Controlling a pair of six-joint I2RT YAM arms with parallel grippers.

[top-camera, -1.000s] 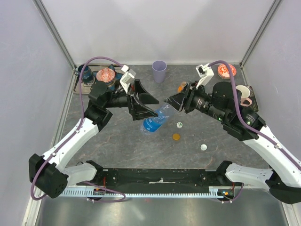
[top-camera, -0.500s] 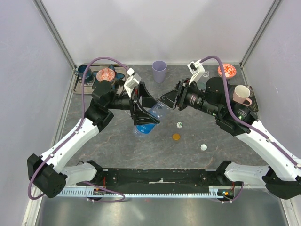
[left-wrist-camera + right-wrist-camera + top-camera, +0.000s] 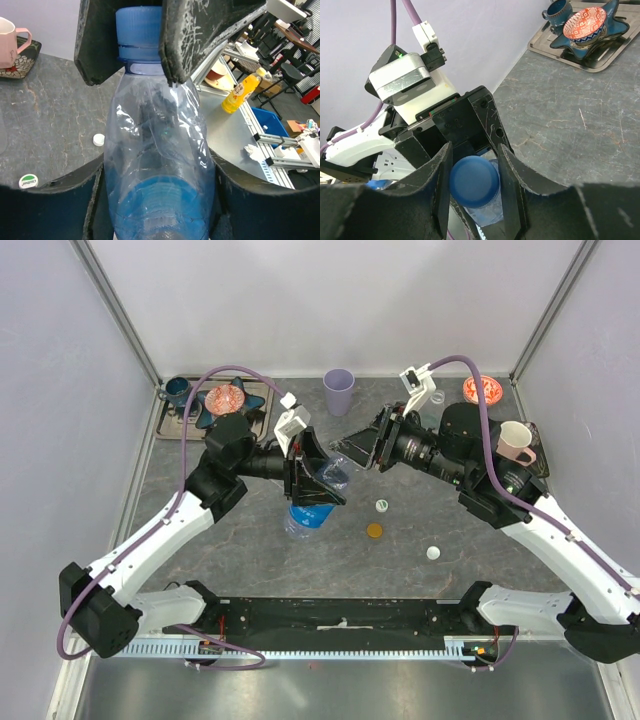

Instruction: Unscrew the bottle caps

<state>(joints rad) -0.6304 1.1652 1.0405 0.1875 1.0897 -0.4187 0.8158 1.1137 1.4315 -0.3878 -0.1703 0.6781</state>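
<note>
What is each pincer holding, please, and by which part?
The left pincer grips the bottle around its body; the right pincer grips its blue cap by the sides.

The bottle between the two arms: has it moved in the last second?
Yes. The bottle has shifted left and a little toward the arm bases, away from the loose orange cap.

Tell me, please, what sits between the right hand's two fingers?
The blue cap of the bottle sits there, gripped by the right hand. The right wrist view shows it best; the left wrist view confirms it.
</note>
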